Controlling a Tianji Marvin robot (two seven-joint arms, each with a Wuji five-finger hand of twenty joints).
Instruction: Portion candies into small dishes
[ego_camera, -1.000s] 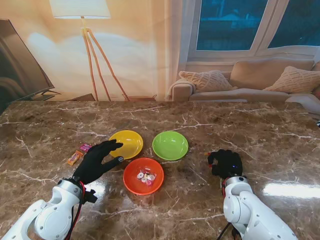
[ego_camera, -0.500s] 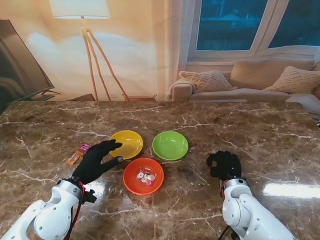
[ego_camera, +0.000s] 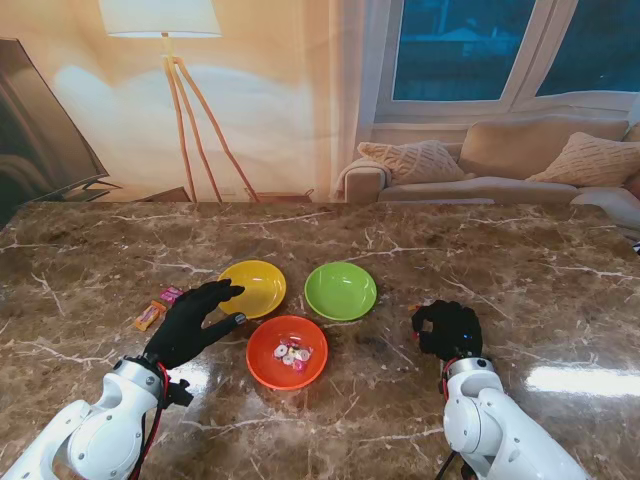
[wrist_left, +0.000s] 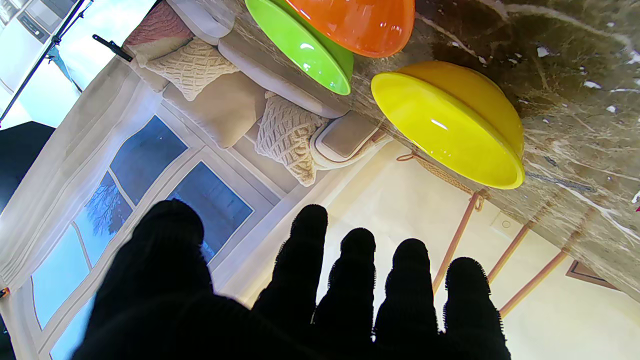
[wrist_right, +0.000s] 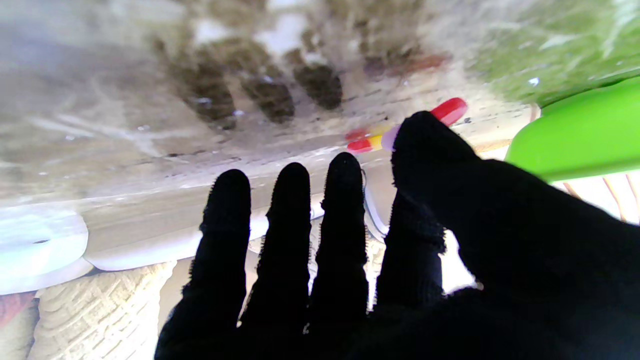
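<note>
only the orange dish holds candies, the yellow dish and green dish wait empty, the left hand is spread wide holding nothing, and the right hand reaches with fingers apart toward a candy on the table.

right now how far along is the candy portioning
Done: the orange dish already holds a few candies. The yellow dish and green dish look empty. In hand: the right hand is low over a small red and yellow candy near the green dish, not visibly gripping it. The left hand is open beside the yellow dish. Left: wrapped candies left of it.
</note>
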